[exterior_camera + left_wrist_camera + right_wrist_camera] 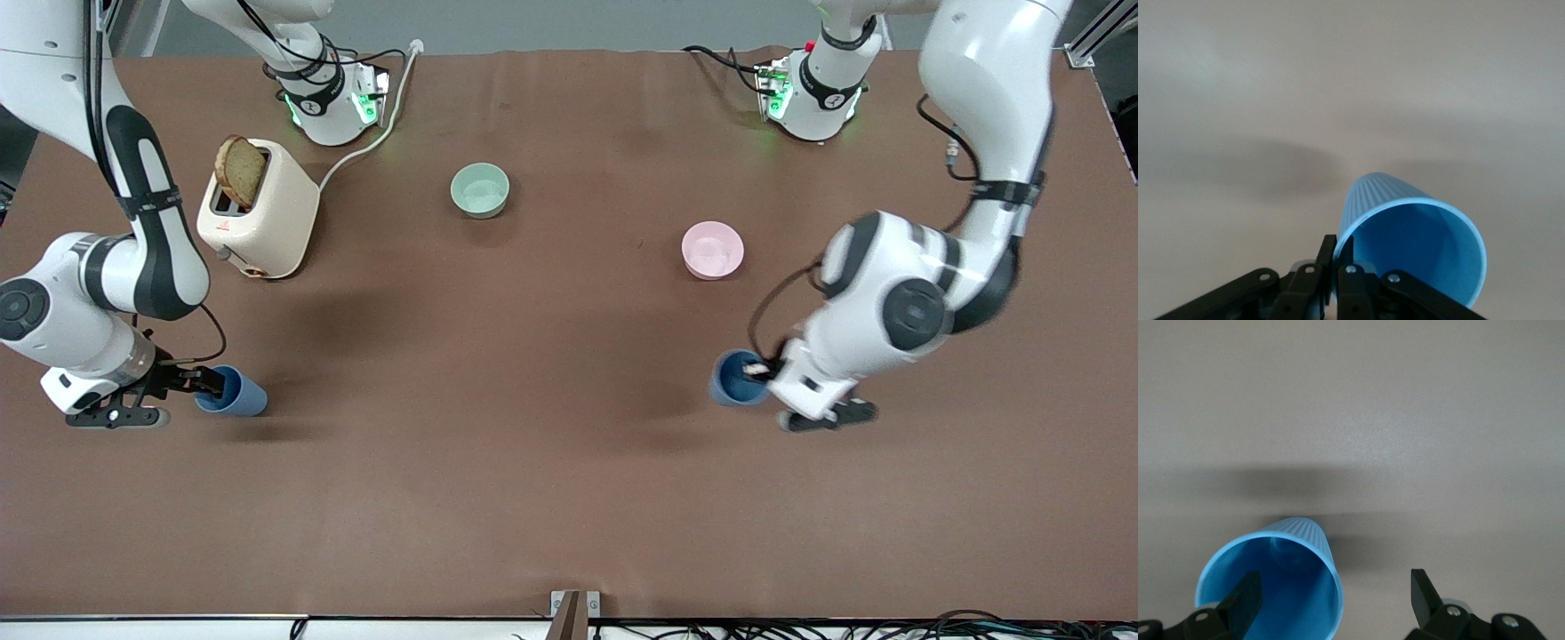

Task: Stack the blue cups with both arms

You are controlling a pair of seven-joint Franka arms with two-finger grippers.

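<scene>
Left pincer [1336, 267]: clamped on the rim of the blue cup [736, 378] at the left arm's end of the worktop [551, 373].
Right pincer [1335, 600]: wide, one finger inside the other blue cup [233, 391] (right arm's end).
Risk: the thin rim pinch may let a cup swing or slip on lifting.

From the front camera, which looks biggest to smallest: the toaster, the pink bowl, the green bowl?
1. Toaster, clearly largest.
2. Pink bowl and green bowl: these look about alike, so I won't rank them.
</scene>
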